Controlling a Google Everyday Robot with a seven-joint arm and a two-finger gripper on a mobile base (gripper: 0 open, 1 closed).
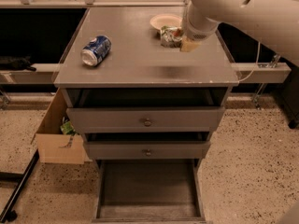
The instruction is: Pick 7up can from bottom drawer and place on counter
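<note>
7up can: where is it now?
Camera view: the 7up can is held above the counter, rear right, just in front of a pale bowl, the gripper holding it from the right.

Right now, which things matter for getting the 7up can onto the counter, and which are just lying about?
Part of the job:
7up can, held above the counter
bottom drawer, open
tool, holding the 7up can

Just lying about:
blue can
bowl
cardboard box
</note>
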